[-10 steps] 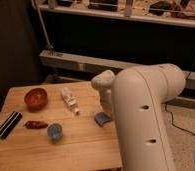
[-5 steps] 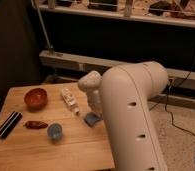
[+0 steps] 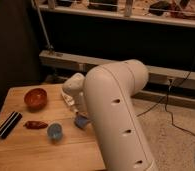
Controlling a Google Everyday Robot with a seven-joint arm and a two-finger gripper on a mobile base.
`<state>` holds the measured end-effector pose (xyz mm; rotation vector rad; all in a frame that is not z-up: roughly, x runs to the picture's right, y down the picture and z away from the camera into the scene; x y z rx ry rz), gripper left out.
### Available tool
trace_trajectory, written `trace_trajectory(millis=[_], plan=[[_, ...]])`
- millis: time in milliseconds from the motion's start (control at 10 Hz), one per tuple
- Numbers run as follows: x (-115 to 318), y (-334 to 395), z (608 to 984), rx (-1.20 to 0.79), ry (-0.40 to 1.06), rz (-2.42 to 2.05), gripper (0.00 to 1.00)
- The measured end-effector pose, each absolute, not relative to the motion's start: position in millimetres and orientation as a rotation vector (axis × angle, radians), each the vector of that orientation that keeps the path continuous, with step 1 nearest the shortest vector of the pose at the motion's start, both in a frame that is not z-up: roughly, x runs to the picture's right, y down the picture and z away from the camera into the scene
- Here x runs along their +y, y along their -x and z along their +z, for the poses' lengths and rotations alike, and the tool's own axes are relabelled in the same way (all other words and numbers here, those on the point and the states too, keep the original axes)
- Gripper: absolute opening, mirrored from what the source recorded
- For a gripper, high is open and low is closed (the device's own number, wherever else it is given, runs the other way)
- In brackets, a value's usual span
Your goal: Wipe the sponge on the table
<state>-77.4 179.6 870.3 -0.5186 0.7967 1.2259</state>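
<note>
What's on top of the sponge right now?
The tool sits over the sponge, near the right edge of the table. Only the sponge's blue front part shows; its back, and whether the tool touches it, are covered by the white arm.

You're in a lab-like workshop: metal racking [image 3: 122, 16] at 12 o'clock, loose cable [image 3: 160, 101] across speckled floor [image 3: 178, 142] at 3, the claw [image 3: 80, 114] low over the bench [image 3: 26, 152] at 8.

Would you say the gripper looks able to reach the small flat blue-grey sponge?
Probably yes: the gripper sits right over the sponge on the light wooden table, with nothing between them.
</note>
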Motion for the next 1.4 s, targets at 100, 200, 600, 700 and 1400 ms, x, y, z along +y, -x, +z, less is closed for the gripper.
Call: trace_trajectory(millis=[100, 200, 600, 700, 1400], plan=[[188, 88, 864, 0.799, 0.514, 1.190, 0.08], [193, 94, 860, 0.801, 0.511, 1.172, 0.08], [237, 103, 828, 0.826, 0.522, 1.124, 0.08], [253, 96, 815, 0.848, 0.526, 1.111, 0.08], [307, 10, 774, 1.042, 0.508, 1.188, 0.08]])
